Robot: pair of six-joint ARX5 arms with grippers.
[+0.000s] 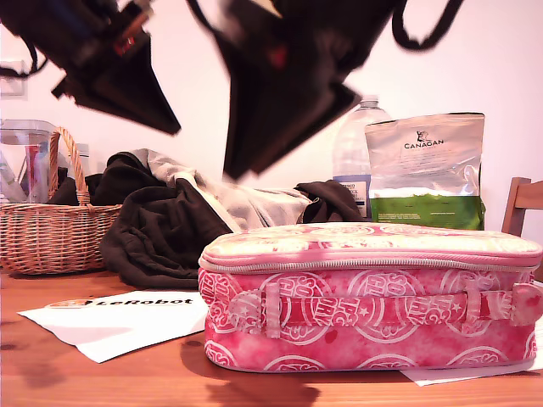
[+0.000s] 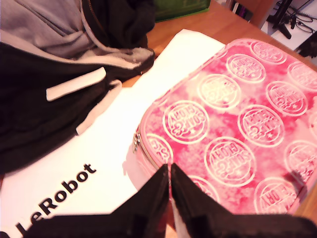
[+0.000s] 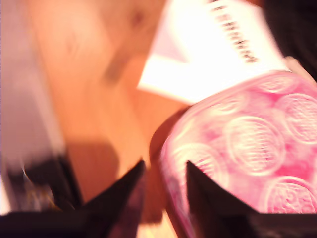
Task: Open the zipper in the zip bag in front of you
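Observation:
The zip bag lies flat on the wooden table, pink with white round prints and a strap along its front. Its zipper runs shut just under the top panel. In the first wrist view a small metal pull shows at the bag's corner. My first gripper is shut and empty, hanging above that corner. My second gripper is open with nothing between its fingers, over another corner of the bag; this view is blurred. Two dark arms hang high above the table, blurred.
A white LeRobot sheet lies at the exterior view's left of the bag. Behind are a heap of dark and grey clothes, a wicker basket, a water bottle and a green-and-silver Canagan pouch. A wooden chair stands at the exterior view's right.

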